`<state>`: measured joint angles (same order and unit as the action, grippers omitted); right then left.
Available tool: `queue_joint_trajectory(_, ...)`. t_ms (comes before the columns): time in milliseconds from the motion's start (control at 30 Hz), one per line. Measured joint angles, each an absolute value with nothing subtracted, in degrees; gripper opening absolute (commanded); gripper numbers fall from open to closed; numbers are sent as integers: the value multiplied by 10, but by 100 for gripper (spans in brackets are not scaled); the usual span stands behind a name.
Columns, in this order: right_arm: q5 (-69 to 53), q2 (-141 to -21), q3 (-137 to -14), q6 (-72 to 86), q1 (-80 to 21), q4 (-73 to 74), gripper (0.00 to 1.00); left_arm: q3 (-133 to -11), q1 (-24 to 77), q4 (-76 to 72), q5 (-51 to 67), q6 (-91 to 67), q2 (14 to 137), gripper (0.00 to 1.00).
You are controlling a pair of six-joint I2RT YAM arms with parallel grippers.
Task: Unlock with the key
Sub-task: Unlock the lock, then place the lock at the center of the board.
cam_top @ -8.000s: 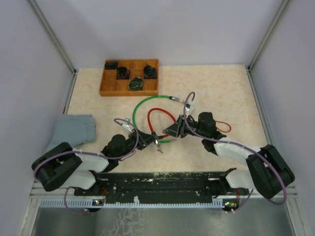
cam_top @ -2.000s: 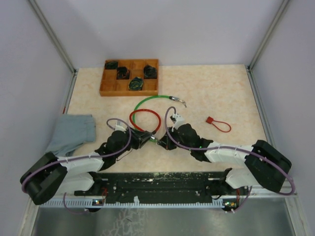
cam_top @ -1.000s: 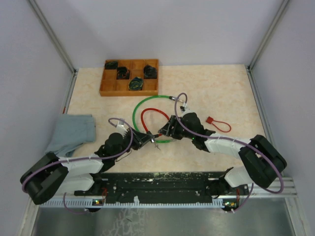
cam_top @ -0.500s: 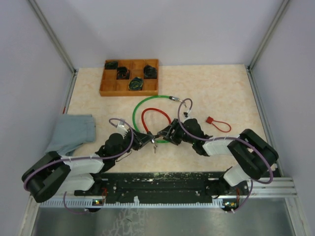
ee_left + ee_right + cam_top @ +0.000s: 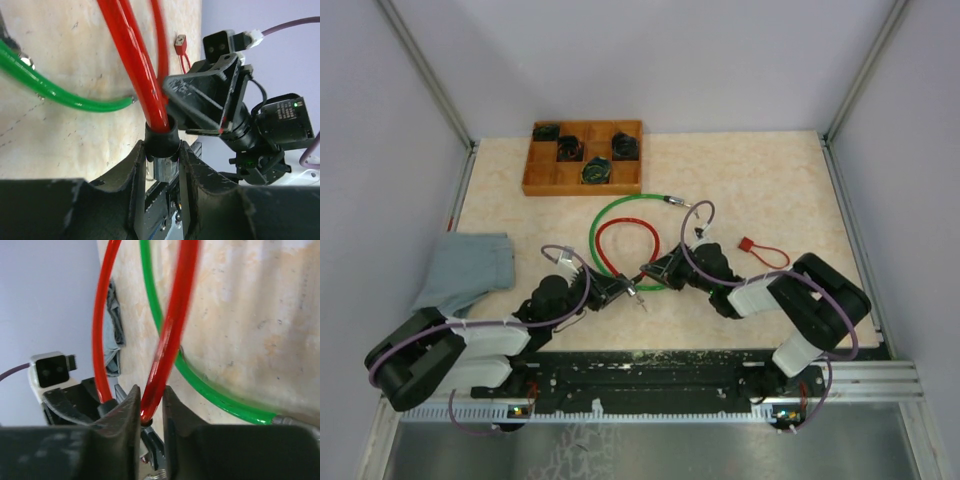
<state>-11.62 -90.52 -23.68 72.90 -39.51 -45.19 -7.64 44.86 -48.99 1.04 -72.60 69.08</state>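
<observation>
Our left gripper (image 5: 161, 156) pinches the lock body (image 5: 161, 139), our right gripper (image 5: 150, 407) pinches the red cable (image 5: 171, 335) just beside it; we should pull straight, never twisting.

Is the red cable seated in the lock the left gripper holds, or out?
Seated: the red cable enters the black collar held in the left gripper. Its other end, at the right gripper: cannot tell.
</observation>
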Motion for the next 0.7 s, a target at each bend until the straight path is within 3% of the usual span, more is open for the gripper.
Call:
queue_joint_trajectory(33, -115, -907, -237, 734, -394, -460, 0, -72, 449, -491, 13, -728, 691, 0)
queue_joint_trajectory(500, -140, -846, -218, 720, -281, -470, 0, -37, 449, -499, 4, -733, 651, 0)
queue_joint_trajectory(700, -170, -832, -274, 641, -233, -378, 0, -65, 436, -422, -11, -694, 625, 0)
